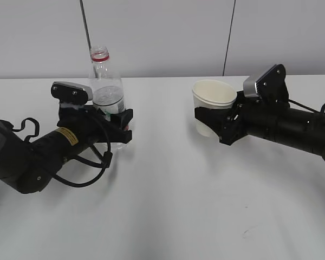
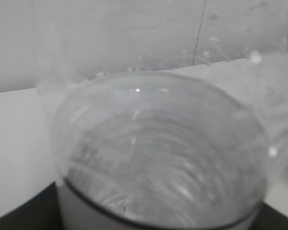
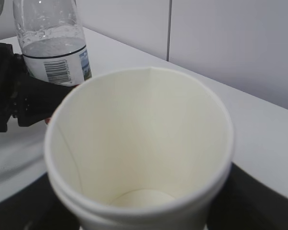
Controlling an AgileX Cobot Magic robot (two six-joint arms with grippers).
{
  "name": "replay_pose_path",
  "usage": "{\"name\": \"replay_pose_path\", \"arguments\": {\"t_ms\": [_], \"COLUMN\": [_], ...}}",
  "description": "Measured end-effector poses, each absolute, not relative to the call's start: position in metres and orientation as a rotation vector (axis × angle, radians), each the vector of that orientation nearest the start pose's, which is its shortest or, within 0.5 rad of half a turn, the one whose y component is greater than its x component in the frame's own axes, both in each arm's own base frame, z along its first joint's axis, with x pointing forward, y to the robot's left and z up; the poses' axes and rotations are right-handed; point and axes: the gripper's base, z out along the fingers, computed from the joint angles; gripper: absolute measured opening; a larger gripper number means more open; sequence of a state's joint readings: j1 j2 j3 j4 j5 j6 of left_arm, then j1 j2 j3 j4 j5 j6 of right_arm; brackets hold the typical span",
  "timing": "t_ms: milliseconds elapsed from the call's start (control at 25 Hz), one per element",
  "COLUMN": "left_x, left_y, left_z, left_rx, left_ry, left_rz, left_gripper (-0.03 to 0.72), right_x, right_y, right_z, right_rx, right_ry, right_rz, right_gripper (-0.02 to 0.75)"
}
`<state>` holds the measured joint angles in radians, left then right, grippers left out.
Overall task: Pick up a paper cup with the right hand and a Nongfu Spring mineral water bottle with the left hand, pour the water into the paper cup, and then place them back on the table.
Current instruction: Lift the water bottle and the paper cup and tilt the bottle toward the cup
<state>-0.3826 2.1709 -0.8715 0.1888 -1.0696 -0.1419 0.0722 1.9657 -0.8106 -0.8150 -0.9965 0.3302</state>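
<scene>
The Nongfu Spring mineral water bottle [image 1: 106, 81] stands upright at the left, uncapped, with a red neck ring and water in its lower half. My left gripper [image 1: 121, 128] is shut on its lower body. In the left wrist view the bottle [image 2: 158, 153] fills the frame, blurred. The paper cup [image 1: 212, 103] is held at the right, slightly tilted, with my right gripper [image 1: 212, 122] shut around its lower part. In the right wrist view the cup [image 3: 139, 143] looks empty inside, and the bottle [image 3: 53, 43] and the left gripper [image 3: 19, 96] lie beyond it.
The white table [image 1: 168, 206] stretches wide in front of both arms, with a small dark scratch mark [image 1: 244, 230] near the front right. A grey wall with vertical seams stands behind the table's far edge.
</scene>
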Motion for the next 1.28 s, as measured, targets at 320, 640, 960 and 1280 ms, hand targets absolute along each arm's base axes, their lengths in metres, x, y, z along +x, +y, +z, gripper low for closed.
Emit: {"name": "replay_pose_path", "arguments": {"t_ms": [320, 640, 960, 1280], "left_x": [0.355, 0.362, 0.371, 0.397], "left_y": [-0.159, -0.140, -0.109, -0.103], "left_z": [0.094, 0.100, 0.110, 0.127], "left_rx": [0.408, 0.443, 0.447, 0.592], "left_ry": [1.691, 1.712, 1.713, 1.676], "left_rz": [-0.462, -0.433, -0.376, -0.317], "left_gripper": [0.400, 0.398, 0.398, 0.398], "right_x": [0.349, 0.349, 0.352, 0.360], "right_y": [0.081, 0.084, 0.126, 0.168], "right_z": [0.142, 0.142, 0.126, 0.124], "right_rx": [-0.685, -0.693, -0.778, -0.861], "right_ry": [1.664, 1.662, 1.658, 1.644], "right_rz": [0.511, 0.517, 0.612, 0.646], "right_gripper": [0.482, 0.482, 0.482, 0.482]}}
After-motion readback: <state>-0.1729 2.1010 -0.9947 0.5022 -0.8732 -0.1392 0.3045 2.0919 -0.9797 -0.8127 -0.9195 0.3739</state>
